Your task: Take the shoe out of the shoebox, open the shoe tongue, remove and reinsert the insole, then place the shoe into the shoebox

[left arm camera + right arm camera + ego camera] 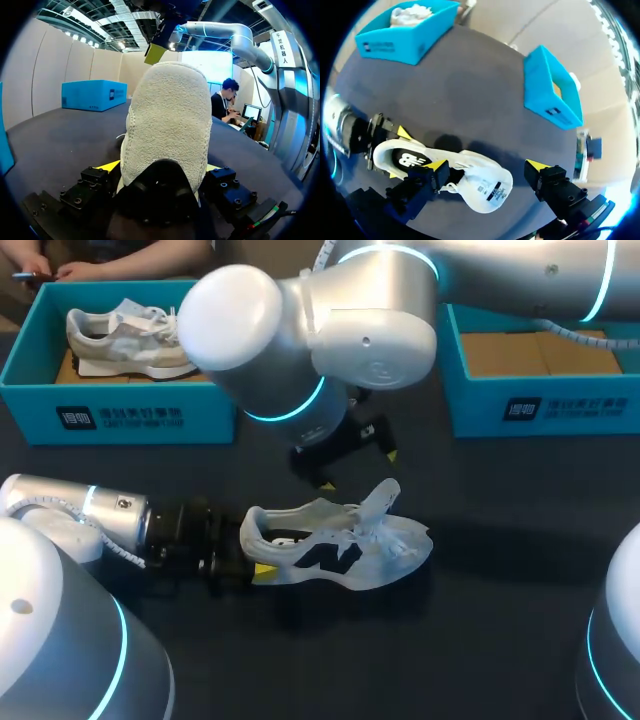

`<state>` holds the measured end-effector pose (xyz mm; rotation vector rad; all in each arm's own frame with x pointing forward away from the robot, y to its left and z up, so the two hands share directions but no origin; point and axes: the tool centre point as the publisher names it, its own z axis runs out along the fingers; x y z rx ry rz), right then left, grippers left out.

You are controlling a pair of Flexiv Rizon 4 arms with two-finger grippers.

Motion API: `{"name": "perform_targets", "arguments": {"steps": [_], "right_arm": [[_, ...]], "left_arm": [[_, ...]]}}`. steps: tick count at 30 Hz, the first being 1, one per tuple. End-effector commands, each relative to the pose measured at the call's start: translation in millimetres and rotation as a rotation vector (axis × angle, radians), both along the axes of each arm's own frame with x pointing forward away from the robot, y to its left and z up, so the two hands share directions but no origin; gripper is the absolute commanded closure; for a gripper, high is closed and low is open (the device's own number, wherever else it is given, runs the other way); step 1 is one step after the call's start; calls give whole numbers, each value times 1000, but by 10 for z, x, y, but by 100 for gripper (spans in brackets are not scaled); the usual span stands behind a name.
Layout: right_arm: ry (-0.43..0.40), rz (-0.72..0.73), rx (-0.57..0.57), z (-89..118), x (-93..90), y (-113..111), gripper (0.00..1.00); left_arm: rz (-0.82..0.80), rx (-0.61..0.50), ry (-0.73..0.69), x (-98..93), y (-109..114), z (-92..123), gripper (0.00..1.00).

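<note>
Sneaker (pixel 340 545), white mesh with a dark emblem on its side, sits out of the box on the dark table (pixel 500 580) near the middle. Its heel points left, its toe points right, and its tongue sticks up. The left gripper (pixel 255 552) comes in low from the left and pinches the heel, one yellow tip on each side of it. In the left wrist view the fleecy heel collar (pixel 167 115) fills the space between those two fingers. The right arm reaches in from the far right past the middle. The right gripper (pixel 357 468) hangs just beyond the shoe on its far side, above the tongue, fingers spread wide and touching nothing. In the right wrist view the shoe lies under those open fingers. At the far left stands a blue shoebox (pixel 120 420) holding a second sneaker (pixel 125 335), grey and white. Another blue shoebox (pixel 540 405) stands at the far right, with brown cardboard showing inside. Both boxes are well apart from the shoe on the table.
</note>
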<state>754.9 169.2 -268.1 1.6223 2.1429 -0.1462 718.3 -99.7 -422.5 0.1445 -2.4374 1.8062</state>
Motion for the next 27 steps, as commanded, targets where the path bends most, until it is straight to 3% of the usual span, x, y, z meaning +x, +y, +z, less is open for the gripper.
{"name": "perform_targets", "arguments": {"steps": [1,6,7,8,9,12,13,27], "right_arm": [[13,96,63,7,45,-79,0],[37,260,83,7,100,-17,0],[47,299,78,4,107,7,18],[60,333,65,3,114,35,29],[65,359,68,3,120,63,55],[96,443,44,10,134,140,82],[103,478,39,12,138,169,98],[199,778,36,-40,5,594,100]], "left_arm": [[-1,4,2,5,3,-5,100],[-1,4,2,5,3,-5,100],[-1,4,2,5,3,-5,100],[-1,4,2,5,3,-5,100],[-1,4,2,5,3,-5,100],[-1,4,2,5,3,-5,100],[-1,4,2,5,3,-5,100],[-1,4,2,5,3,-5,100]]}}
